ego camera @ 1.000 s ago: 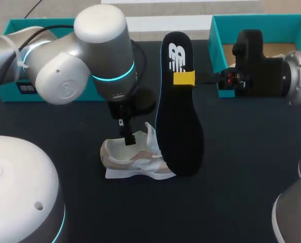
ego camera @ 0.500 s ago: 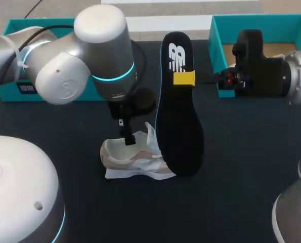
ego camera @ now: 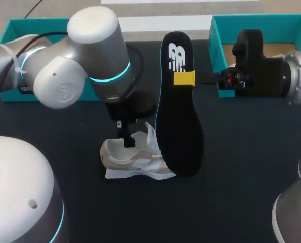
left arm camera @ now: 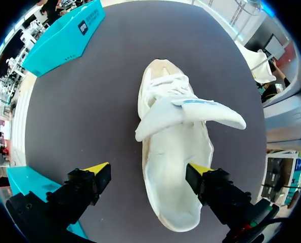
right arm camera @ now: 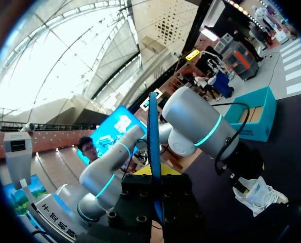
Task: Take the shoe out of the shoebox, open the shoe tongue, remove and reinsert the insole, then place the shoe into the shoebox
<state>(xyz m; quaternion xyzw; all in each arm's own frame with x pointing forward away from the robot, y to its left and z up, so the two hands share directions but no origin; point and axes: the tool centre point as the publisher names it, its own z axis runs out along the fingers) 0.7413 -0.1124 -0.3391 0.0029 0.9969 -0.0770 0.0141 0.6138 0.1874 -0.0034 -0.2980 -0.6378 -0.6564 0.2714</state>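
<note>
With left pincer (left arm camera: 149,169) open over the light, soft shoe (left arm camera: 175,152) and right pincer (ego camera: 183,78) clamped on the thin, bendy insole (ego camera: 178,126), pinch the likely stiffer heel collar (left arm camera: 178,217) between left fingertips (left arm camera: 97,168).

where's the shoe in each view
Head view: shoe at centre, under the left gripper, beside the black insole.
Left wrist view: shoe below the open fingers, tongue folded aside.
Right wrist view: shoe small on the table, beneath the left arm.
Shared landmark: the left gripper, just above the shoe.
</note>
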